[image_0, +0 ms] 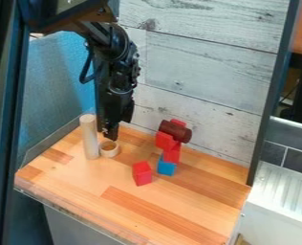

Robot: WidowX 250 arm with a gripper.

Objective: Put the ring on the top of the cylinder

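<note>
Pale weathered boards [208, 62] form the backdrop, grain and knots running across them; a blue panel [54, 81] stands at the left of the camera view, and a dark upright post [265, 119] at the right. Beyond the post: dark grey tiles [297, 162] and a white ribbed surface [284, 186]. Below the boards, a wooden table [179, 213] with strips of lighter and darker brown.

Black arm [118, 72] enters from the top, upper left, and hangs down in front of the boards. Its tool [111, 138] points downward, just over the ring and near it; whether it stands wide or narrow cannot be told, nor whether it touches the ring's rim.

Ring [109, 149], pale wood, lies flat on the table, hole upward, just beside the foot of the cylinder [90, 138]. Cylinder pale too, tall, upright, its top bare.

Nearer the middle, a red block [142, 173] sits apart. Behind it and to the right, a small stack: a blue block [166, 165] at the bottom, red blocks [171, 153] above, and a dark red roller [175, 131] (somewhat tilted) lying on its side near the top.
</note>
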